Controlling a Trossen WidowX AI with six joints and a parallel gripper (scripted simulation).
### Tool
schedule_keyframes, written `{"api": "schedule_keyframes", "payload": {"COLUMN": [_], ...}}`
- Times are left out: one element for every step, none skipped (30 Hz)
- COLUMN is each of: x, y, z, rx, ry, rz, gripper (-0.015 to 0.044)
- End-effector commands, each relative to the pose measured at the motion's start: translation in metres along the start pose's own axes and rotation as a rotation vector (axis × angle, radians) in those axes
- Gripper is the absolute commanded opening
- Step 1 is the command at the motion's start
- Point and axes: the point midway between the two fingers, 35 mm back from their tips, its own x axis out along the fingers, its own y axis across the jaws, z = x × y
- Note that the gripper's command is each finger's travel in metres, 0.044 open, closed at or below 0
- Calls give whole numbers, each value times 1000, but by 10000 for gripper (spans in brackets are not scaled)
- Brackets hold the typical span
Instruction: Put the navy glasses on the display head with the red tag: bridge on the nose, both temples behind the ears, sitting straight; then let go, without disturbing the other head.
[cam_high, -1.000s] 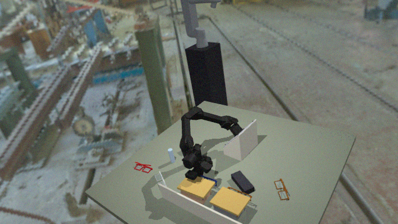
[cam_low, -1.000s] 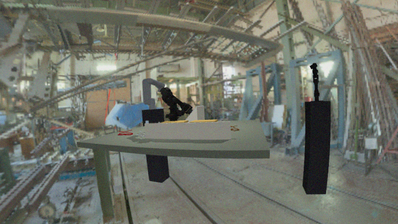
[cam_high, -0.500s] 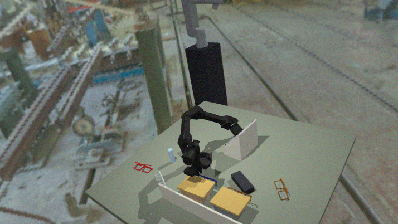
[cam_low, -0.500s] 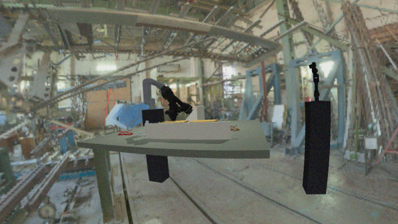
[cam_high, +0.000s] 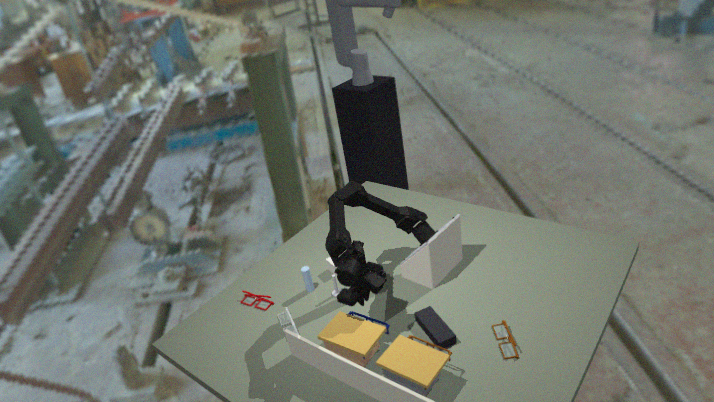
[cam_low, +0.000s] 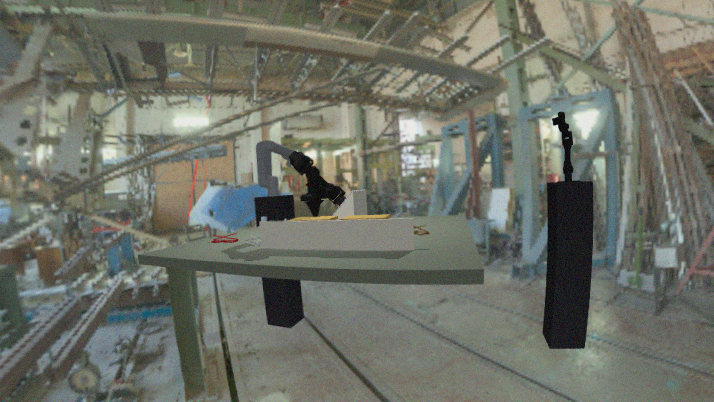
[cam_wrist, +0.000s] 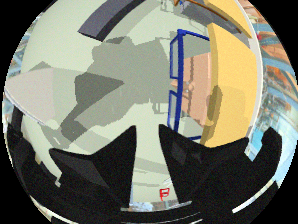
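The navy glasses (cam_high: 370, 319) (cam_wrist: 180, 75) sit across the front of a display head (cam_wrist: 196, 82) with a flat yellow top (cam_high: 352, 332) (cam_wrist: 232, 85). In the wrist view the front bar stands before the face and two temples run back along its sides. Their ends, and the ears, are hidden under the top. I cannot make out a red tag. My gripper (cam_high: 361, 301) (cam_low: 314, 214) (cam_wrist: 147, 128) is open a little and empty, off the glasses on the side away from the face. The other head's yellow top (cam_high: 412, 360) is beside it, with orange glasses (cam_high: 430, 345) at its front.
A long white wall (cam_high: 310, 352) (cam_low: 335, 235) stands behind the heads. A dark block (cam_high: 435, 327) (cam_wrist: 107, 22) and a white panel (cam_high: 447, 250) stand nearby. Red glasses (cam_high: 256, 298) lie left, beyond a pale cylinder (cam_high: 307, 279); brown glasses (cam_high: 509, 332) lie right.
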Motion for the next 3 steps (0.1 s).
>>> {"api": "schedule_keyframes", "payload": {"x": [-7,-9,-9], "y": [14,19,20], "z": [0,0,0], "rx": [6,6,6], "ry": [-5,-5,-5], "rz": [0,0,0], "gripper": [107,107,107]}}
